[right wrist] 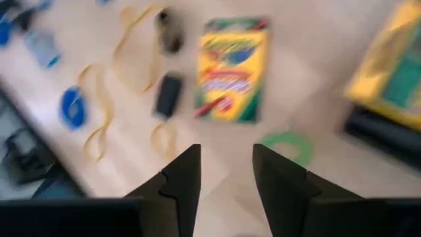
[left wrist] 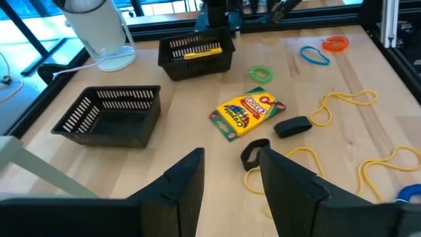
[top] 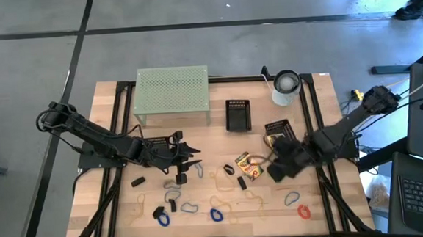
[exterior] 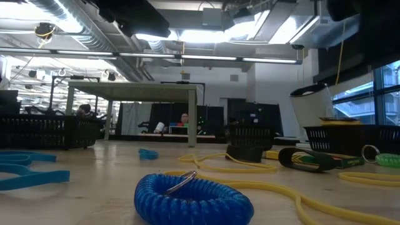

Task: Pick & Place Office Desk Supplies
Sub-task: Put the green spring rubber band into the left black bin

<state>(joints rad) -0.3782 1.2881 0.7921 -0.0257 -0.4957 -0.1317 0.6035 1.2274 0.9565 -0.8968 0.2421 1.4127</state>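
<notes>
A yellow-green crayon box (top: 248,165) lies flat on the table's middle; it also shows in the left wrist view (left wrist: 247,113) and the right wrist view (right wrist: 230,69). A second crayon box (left wrist: 197,54) lies in a black basket (top: 278,131). Blue (top: 217,215), red (top: 304,211) and grey (top: 173,187) loop clips, tan rubber bands (top: 250,201) and small black clips (top: 241,182) lie scattered near the front. My left gripper (top: 197,157) is open and empty, left of the box. My right gripper (top: 272,166) is open and empty above the table, just right of the box, near a green loop (right wrist: 288,146).
A pale-green mesh stand (top: 172,95) stands at the far left. An empty black basket (top: 238,115) sits behind the crayon box. A white bin (top: 286,87) stands at the far right. A blue coil loop (exterior: 190,197) lies close to the low camera.
</notes>
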